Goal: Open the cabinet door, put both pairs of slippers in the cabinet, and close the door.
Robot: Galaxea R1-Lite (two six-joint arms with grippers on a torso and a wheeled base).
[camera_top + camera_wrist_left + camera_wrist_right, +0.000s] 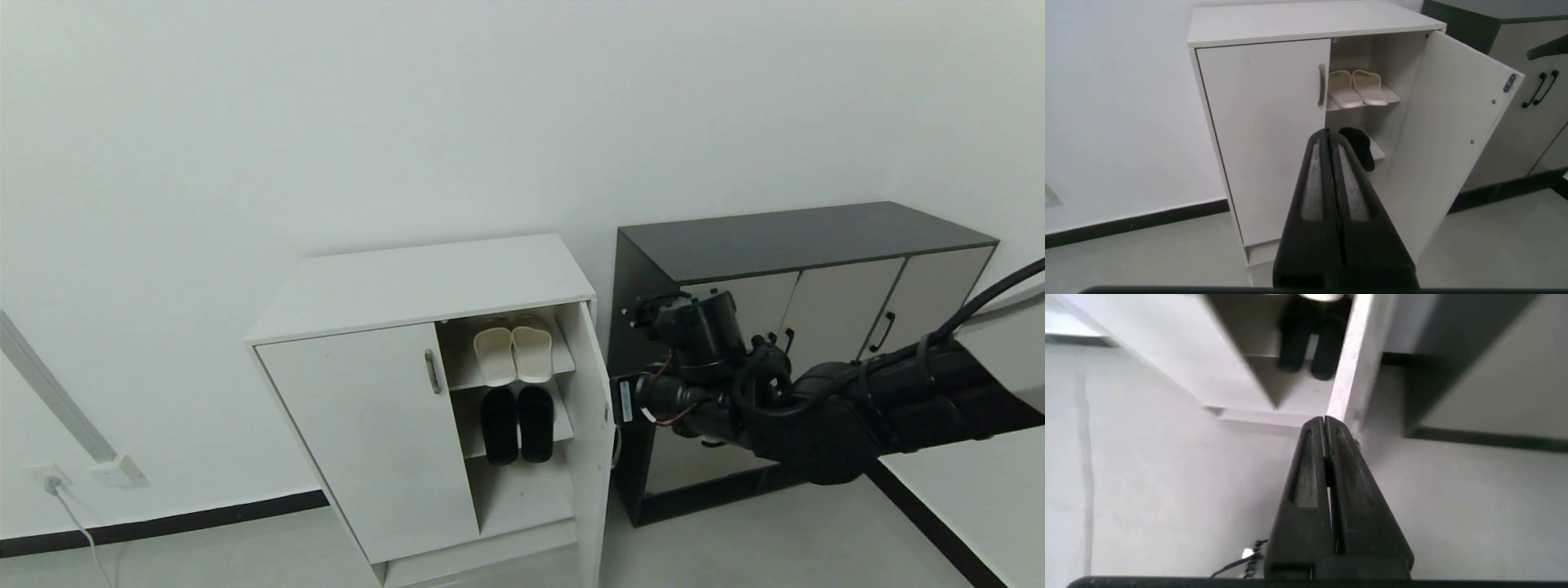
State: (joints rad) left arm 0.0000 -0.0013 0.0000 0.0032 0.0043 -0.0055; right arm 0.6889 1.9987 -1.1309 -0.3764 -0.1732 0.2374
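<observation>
Both pairs lie already in the cabinet, pale slippers above the black slippers, beyond the right pincer; this pincer, pressed narrow and empty like the left pincer, is close by the edge of the open door; only closing remains, I judge.

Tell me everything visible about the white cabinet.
The white cabinet is a matte, board-like box with two doors. It stands on the floor against the wall, beside a black cabinet. Its left door, with a metal handle, is shut; its right door is swung wide open. Inside, beige slippers lie on the top shelf and black slippers on the shelf below. The shut right gripper is at the open door's edge; contact cannot be told.
</observation>
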